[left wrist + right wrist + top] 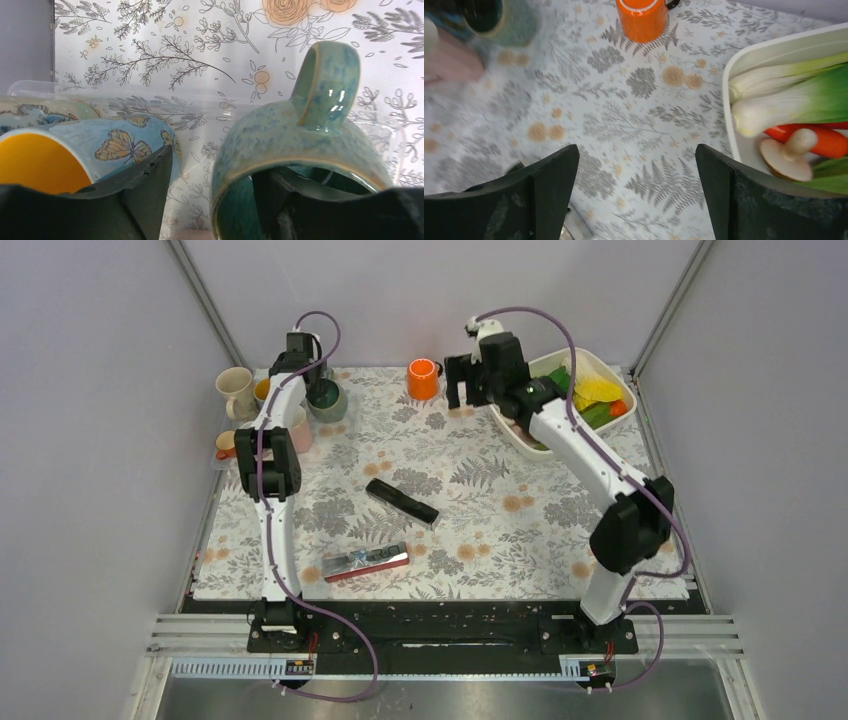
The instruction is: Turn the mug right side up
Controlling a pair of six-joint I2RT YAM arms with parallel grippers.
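We find the left gripper (214,167) at the 11 o'clock corner of the floral cloth (500,530), straddling the wall of the green mug (280,130). One finger is inside the bowl and the other is outside at the mug's 9 o'clock. A strip of cloth shows between that outer finger and the glaze, so the jaws stand partly apart and clamp nothing. The green mug stands mouth up in a clear plastic tray, handle pointing to 12 o'clock in the left wrist view. Just beside it at 9 o'clock we note a butterfly mug (120,142) with a yellow inside; whether the two touch we cannot tell. In the top view a pink mug (298,428) sits at 7 o'clock of the green one and a cream mug (236,390) farther out at 9 o'clock. The right gripper (636,150) hovers above the cloth, jaws spread wide, nothing between them. An orange mug (642,20) stands at the cloth's 12 o'clock, apart from both grippers; which way up it is we cannot tell. The white tub (774,47) at 2 o'clock holds leeks (789,75), a carrot (824,142) and a mushroom (789,157). A black remote (401,502) lies near centre, with a shiny packet (365,562) at its 7 o'clock
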